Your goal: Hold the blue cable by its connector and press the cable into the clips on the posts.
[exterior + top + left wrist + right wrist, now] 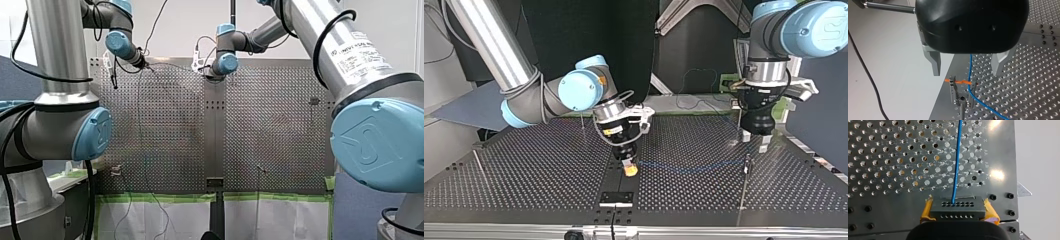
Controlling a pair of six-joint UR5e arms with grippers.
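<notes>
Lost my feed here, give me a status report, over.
Left gripper jaws open over the clip. Right gripper jaws shut on connector. Blue cable runs from connector to clip; seating unclear. Nothing seen blocking the clip.

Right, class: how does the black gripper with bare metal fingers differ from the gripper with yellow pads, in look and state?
My left gripper has bare metal fingers; my right gripper has yellow pads. My left gripper is open and holds nothing; my right gripper is shut on the dark many-holed connector. The thin blue cable runs ahead of both.
</notes>
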